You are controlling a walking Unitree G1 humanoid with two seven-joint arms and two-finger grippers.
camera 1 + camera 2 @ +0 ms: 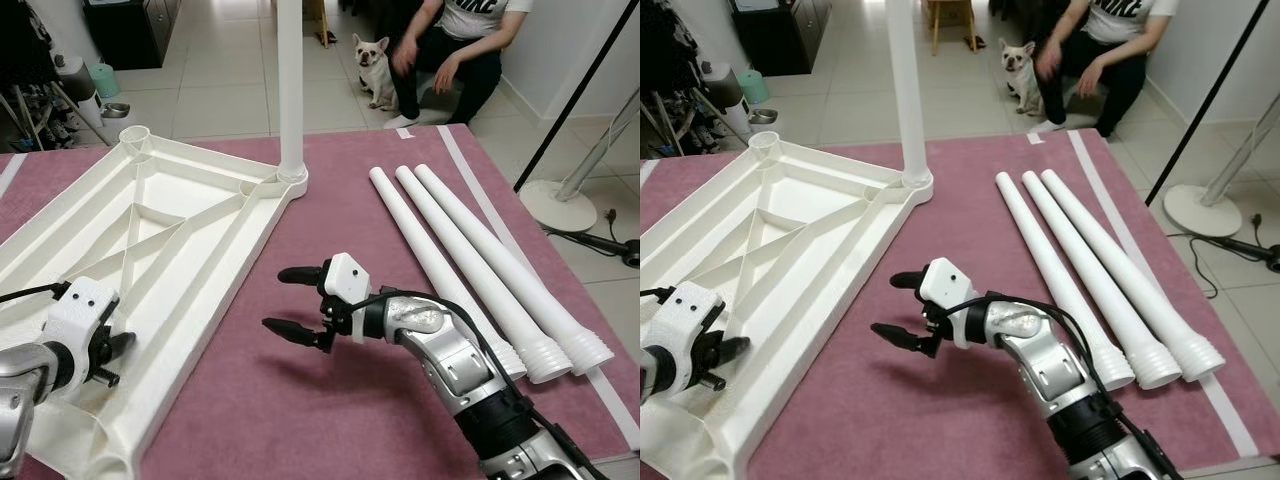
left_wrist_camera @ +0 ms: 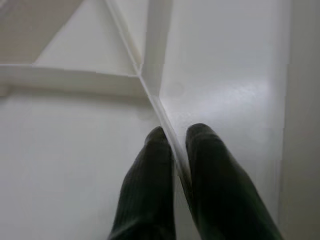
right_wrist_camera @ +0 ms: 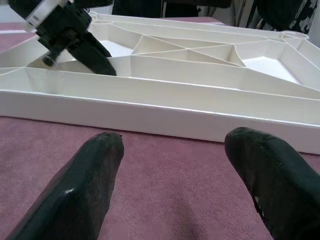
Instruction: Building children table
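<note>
Nearest the camera, left gripper [image 1: 112,357]: set inside the upturned white tabletop [image 1: 215,235], fingers [image 2: 150,180] pinched onto a thin reinforcing rib [image 2: 165,125] of its underside, one finger on each side of the rib.

Right gripper [image 1: 296,302]: held just above the pink mat [image 1: 330,250], beside the tabletop's long outer wall, pointing towards it; jaws spread wide with nothing between them.

Tabletop: lies underside up on the mat's left half, ribbing exposed, with an empty round socket [image 1: 134,134] at the far left corner.

Fitted leg [image 1: 290,85]: white tube standing upright in the tabletop's far right corner socket.

Loose legs [image 1: 480,265]: three white tapered tubes lying side by side on the mat's right half, ridged ends towards the robot.

Beyond the mat: tiled floor, a seated person [image 1: 455,45], a small pale dog [image 1: 372,65] beside them, and a round stand base [image 1: 556,204] at right.
</note>
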